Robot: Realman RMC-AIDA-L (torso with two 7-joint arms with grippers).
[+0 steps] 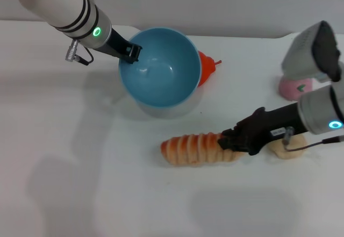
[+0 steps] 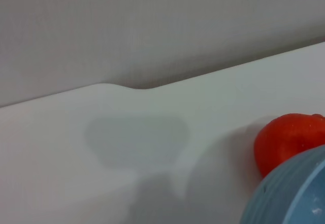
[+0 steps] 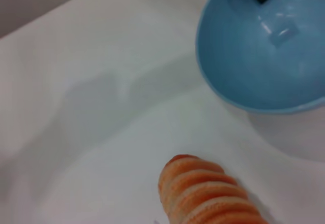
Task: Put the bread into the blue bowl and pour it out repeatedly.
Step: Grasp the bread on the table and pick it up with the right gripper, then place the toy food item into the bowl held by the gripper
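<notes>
Bread point(image 1: 196, 149) lies on the white counter point(image 1: 80, 183), striped side up, toward the near edge and a little to the right of the middle. The right end effector point(image 1: 228, 142) is closed on its right end, with the black fingers pressed against the loaf. The rest of the loaf points toward the left side of the counter.

Farther back, the blue bowl point(image 1: 161, 67) is tilted, with its opening turned toward the near edge, and it is empty. The left end effector point(image 1: 130, 52) grips the bowl's rim on the left side, one finger inside and one outside. Bowl and bread are apart.

A red-orange fruit point(image 1: 207, 67) sits just behind the bowl, near the far edge. A small beige lump point(image 1: 287, 148) lies under the right arm, and a pink thing point(image 1: 295, 86) stands by the right edge.
</notes>
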